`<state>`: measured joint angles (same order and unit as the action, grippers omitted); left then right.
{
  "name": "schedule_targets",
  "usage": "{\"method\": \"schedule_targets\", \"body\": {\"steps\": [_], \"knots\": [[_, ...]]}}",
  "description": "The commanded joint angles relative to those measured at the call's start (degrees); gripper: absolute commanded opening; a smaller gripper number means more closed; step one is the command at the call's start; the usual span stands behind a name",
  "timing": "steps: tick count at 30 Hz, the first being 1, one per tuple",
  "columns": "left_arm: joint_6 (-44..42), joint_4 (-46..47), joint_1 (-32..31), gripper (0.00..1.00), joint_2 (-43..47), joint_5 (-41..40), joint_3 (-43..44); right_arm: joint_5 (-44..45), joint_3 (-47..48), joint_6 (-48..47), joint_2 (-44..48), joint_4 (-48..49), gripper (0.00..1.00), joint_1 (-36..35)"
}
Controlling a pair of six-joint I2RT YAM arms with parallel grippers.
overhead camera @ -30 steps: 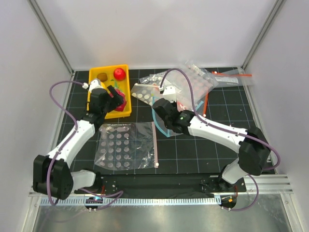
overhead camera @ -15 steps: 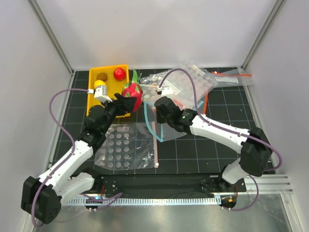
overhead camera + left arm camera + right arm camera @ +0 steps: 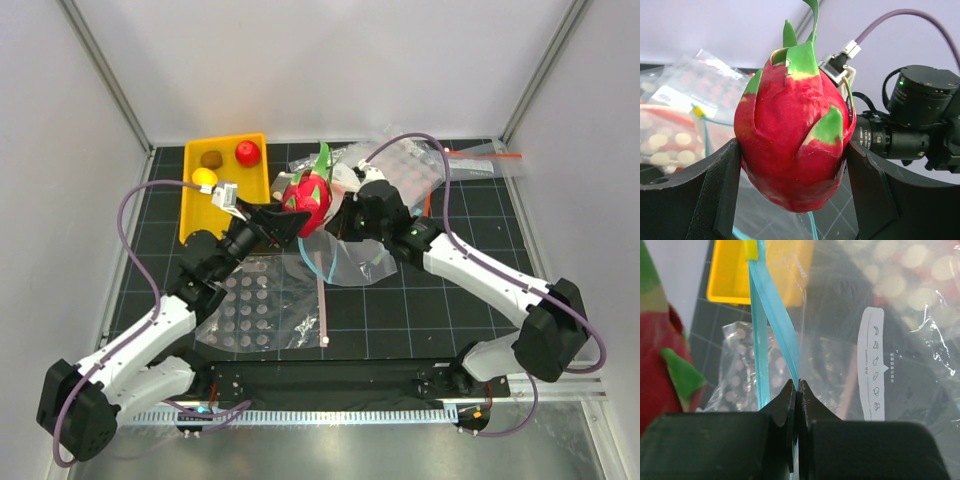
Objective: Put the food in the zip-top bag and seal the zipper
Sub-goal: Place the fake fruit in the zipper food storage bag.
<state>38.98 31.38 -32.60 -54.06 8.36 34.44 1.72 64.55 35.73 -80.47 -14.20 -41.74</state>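
My left gripper [image 3: 287, 222] is shut on the pink-red fruit with green leaves [image 3: 308, 197], held in the air at mid table; it fills the left wrist view [image 3: 792, 135]. My right gripper [image 3: 345, 222] is shut on the light-blue zipper [image 3: 781, 335] of the clear zip-top bag [image 3: 352, 258], lifted off the table with its mouth toward the fruit. The fruit's edge shows at the left of the right wrist view [image 3: 662, 365]. The lemon [image 3: 204, 177], red ball [image 3: 247, 152] and kiwi [image 3: 211, 158] lie in the yellow tray [image 3: 192, 215].
A white-dotted bag [image 3: 250, 300] with a pale pink strip lies flat at front centre. More bags with red-orange strips [image 3: 440, 165] are piled at the back right. White walls enclose the table on three sides.
My left gripper has carried the pink-red fruit from the tray rightward to the bag's mouth. My right gripper has lifted the clear bag and moved it slightly left.
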Motion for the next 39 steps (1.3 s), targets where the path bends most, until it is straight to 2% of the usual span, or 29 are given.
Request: {"method": "schedule_targets", "body": {"steps": [1, 13, 16, 22, 34, 39], "knots": [[0.3, 12.9, -1.1, 0.35, -0.4, 4.3, 0.7, -8.4, -0.5, 4.2, 3.6, 4.4, 0.01, 0.1], [0.0, 30.0, -2.6, 0.34, -7.7, 6.8, -3.2, -15.2, -2.9, 9.6, 9.8, 6.3, 0.01, 4.4], [-0.1, 33.1, -2.9, 0.33, -10.6, 6.6, -4.4, -16.1, -4.2, 11.0, 10.2, 7.4, 0.01, 6.0], [-1.1, 44.8, -3.7, 0.33, -20.0, 7.7, -5.1, -23.7, -7.2, 16.0, 8.7, 13.0, 0.01, 10.6], [-6.4, 45.0, -5.5, 0.34, -25.6, 5.4, -4.7, -22.3, -7.0, 13.6, 10.5, 9.9, 0.01, 14.7], [-9.8, 40.8, -7.2, 0.35, -26.4, 5.4, -3.5, -22.9, -7.0, 12.8, 10.2, 9.2, 0.01, 17.4]]}}
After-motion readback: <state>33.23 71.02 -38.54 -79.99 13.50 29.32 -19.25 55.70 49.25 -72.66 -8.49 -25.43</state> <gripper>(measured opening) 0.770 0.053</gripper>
